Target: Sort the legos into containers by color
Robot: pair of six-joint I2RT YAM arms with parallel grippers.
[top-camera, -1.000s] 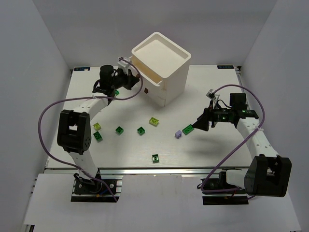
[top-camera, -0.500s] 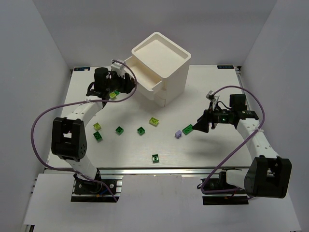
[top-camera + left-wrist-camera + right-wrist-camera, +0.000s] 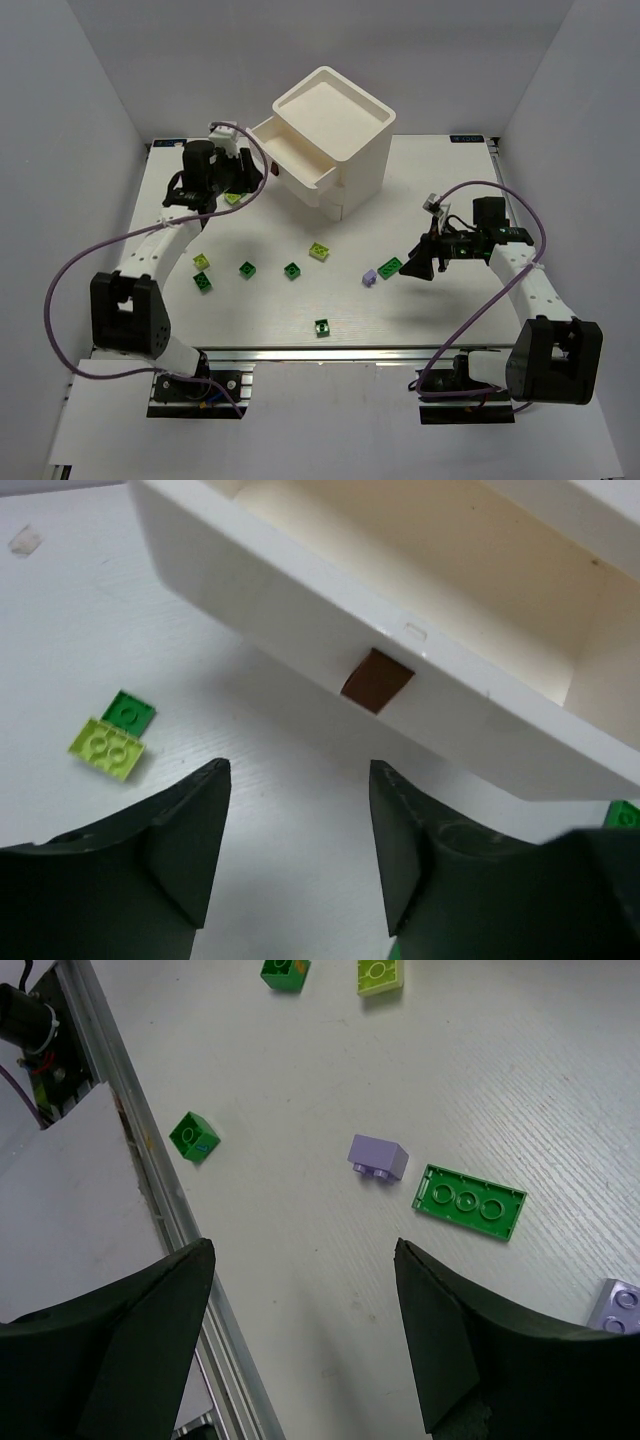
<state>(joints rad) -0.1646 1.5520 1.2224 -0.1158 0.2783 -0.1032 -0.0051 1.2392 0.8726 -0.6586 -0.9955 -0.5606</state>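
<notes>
The white cabinet (image 3: 335, 125) stands at the back, its top drawer (image 3: 290, 160) pulled out to the left. My left gripper (image 3: 298, 767) is open and empty, a short way back from the drawer's brown pull (image 3: 377, 680). A lime brick (image 3: 106, 748) and a green one (image 3: 128, 710) lie left of it. My right gripper (image 3: 302, 1245) hangs open above the table, near a lavender brick (image 3: 378, 1158) and a flat green plate (image 3: 470, 1202). More legos lie mid-table: lime (image 3: 320, 250), dark green (image 3: 292, 270) and dark green (image 3: 246, 268).
A dark green brick (image 3: 322, 326) sits near the front rail (image 3: 160, 1190). A lime brick (image 3: 202, 262) and a dark green one (image 3: 203, 282) lie at the left. Another lavender brick (image 3: 620, 1307) shows at the right wrist view's edge. The two lower drawers are shut.
The left gripper pulled the top drawer out to the left, then opened, let go of the pull and backed away. The right arm has barely shifted.
</notes>
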